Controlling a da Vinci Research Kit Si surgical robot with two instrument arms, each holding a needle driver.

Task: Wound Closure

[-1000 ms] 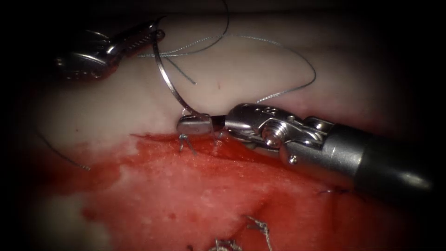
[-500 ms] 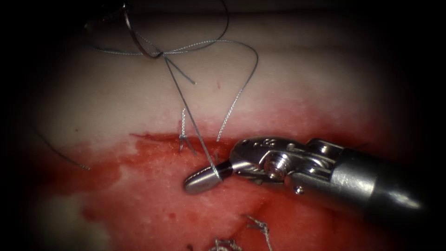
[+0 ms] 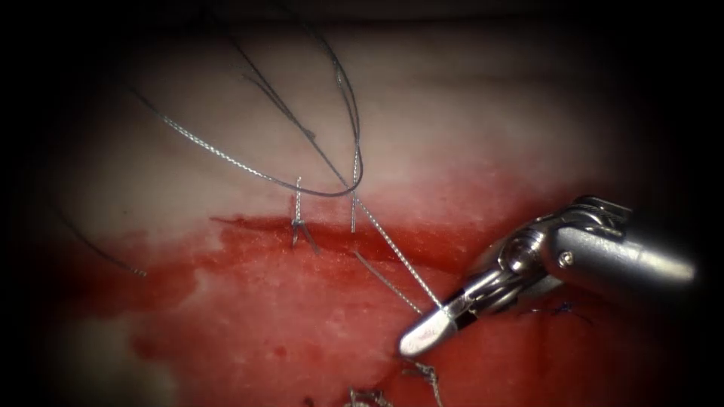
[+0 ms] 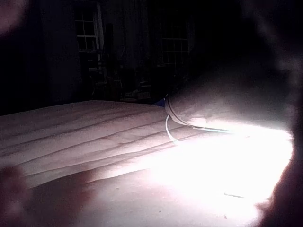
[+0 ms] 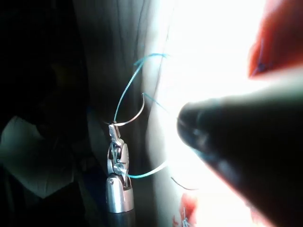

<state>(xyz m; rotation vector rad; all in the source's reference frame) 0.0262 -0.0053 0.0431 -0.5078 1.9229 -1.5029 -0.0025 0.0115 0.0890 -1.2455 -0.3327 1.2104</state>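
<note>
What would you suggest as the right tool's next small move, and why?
Probably a short, gentle pull down-right: the right tool, shut on the thread, holds it taut from the cut, yet a slack loop lies above. The left tool holds the needle near one end, off the tissue.

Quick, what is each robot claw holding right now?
Left tool: shut on the needle at one end, clear of the tissue.
Right tool: shut on the thread.
</note>
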